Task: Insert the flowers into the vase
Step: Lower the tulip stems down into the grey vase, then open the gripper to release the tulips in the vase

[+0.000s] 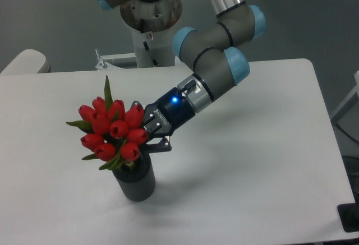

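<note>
The flowers [112, 130], a tight bunch of red tulip buds with green leaves, stand with their stems down in the vase [136, 182] and lean to the left. The vase is a small dark grey ribbed cylinder, upright near the front left of the white table [252, 161]. My gripper [142, 127] reaches in from the right, level with the right side of the bunch. Its black fingers [159, 145] are spread wide apart, one above and behind the buds and one just over the vase rim. The fingertips are partly hidden by the buds.
The arm's base [150, 15] stands at the back edge of the table. A pale rounded object [25, 61] lies at the far left corner. The table's right edge runs down at the right, with a dark item [350, 217] beyond it.
</note>
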`<state>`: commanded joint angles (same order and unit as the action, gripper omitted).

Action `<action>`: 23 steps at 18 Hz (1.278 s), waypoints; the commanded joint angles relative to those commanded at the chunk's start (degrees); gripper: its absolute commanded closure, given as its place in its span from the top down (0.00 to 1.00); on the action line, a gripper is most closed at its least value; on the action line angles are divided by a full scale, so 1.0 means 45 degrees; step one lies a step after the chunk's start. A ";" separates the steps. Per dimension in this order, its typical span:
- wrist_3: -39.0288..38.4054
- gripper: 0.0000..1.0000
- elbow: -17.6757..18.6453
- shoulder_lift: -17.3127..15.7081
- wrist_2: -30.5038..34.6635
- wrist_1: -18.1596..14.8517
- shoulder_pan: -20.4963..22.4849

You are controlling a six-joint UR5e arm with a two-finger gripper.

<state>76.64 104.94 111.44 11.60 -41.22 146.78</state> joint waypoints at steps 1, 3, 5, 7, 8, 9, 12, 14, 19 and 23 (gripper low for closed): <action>0.0019 0.24 0.0000 0.0078 0.0000 0.0000 0.0000; 0.0117 0.25 0.0000 0.0215 0.0000 0.0000 0.0000; 0.0137 0.27 0.0020 0.0313 0.0000 -0.0019 0.0000; 0.0137 0.29 0.0039 0.0449 0.0019 0.0000 0.0019; 0.0137 0.31 0.0058 0.0508 0.0020 0.0000 0.0097; 0.0137 0.35 0.0097 0.0509 0.0000 0.0000 0.0175; 0.0098 0.52 0.0117 0.0528 0.0000 -0.0020 0.0215; 0.0078 0.74 0.0137 0.0567 0.0000 -0.0020 0.0273; 0.0039 1.00 0.0117 0.0742 0.0000 -0.0039 0.0274; 0.0117 1.00 0.0098 0.0763 0.0000 -0.0020 0.0293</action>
<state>77.17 105.38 114.87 11.60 -41.31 148.10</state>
